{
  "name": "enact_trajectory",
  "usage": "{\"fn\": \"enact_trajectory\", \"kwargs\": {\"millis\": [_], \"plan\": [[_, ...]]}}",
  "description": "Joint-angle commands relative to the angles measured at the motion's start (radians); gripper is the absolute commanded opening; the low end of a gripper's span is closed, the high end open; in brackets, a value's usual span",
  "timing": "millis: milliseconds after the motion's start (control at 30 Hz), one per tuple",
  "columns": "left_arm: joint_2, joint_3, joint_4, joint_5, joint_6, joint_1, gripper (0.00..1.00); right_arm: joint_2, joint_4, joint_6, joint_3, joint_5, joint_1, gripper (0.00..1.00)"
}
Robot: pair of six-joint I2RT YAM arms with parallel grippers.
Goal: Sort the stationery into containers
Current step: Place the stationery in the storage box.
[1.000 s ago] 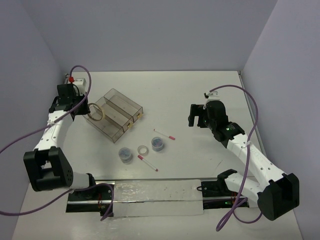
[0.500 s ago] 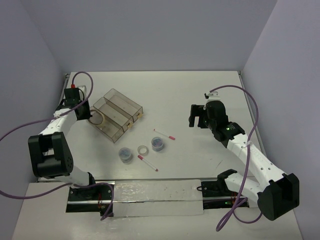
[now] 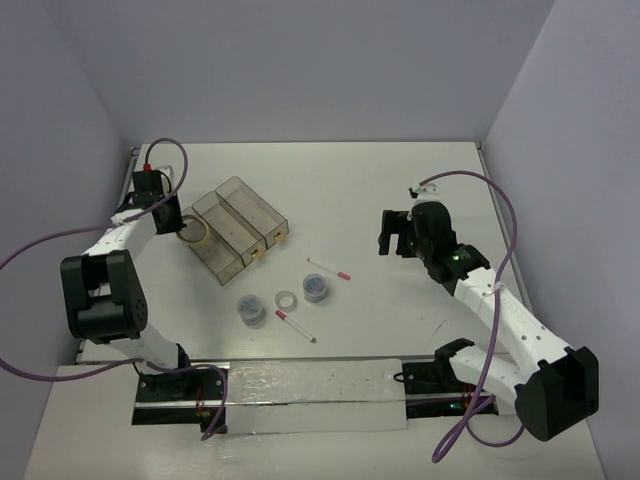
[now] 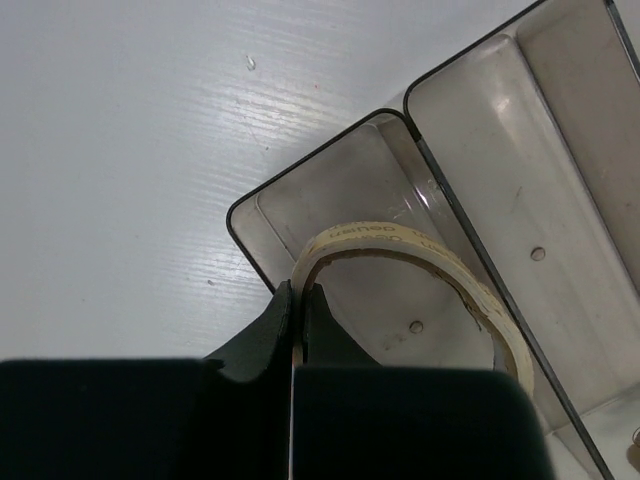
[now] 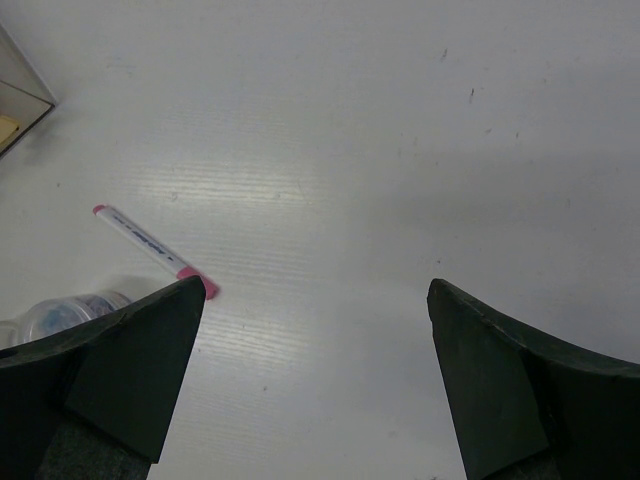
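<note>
My left gripper (image 4: 298,300) is shut on the tan tape ring (image 4: 420,262) and holds it over the end of the leftmost bin of the three joined clear bins (image 3: 240,228); in the top view the ring (image 3: 192,230) hangs at that bin's left end, next to the left gripper (image 3: 168,222). My right gripper (image 5: 315,300) is open and empty above bare table; it shows in the top view (image 3: 392,232) at the right. On the table lie a whitish tape ring (image 3: 287,299), two clear tubs (image 3: 316,288) (image 3: 251,308) and two red-capped pens (image 3: 329,268) (image 3: 295,326).
Purple cables (image 3: 480,200) loop off both arms. The right wrist view shows one pen (image 5: 153,250), a tub (image 5: 70,312) at its left edge and a bin corner (image 5: 20,100). Walls close in the table on three sides.
The left arm has moved down, lowering the tan tape ring at the bin's end. The right arm has not moved.
</note>
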Motion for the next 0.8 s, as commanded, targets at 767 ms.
{"fn": "enact_trajectory", "kwargs": {"millis": [767], "plan": [[0.011,0.087,0.091,0.047,0.116,-0.008,0.0,-0.013,-0.036,-0.013,0.063,0.035,0.006,1.0]]}}
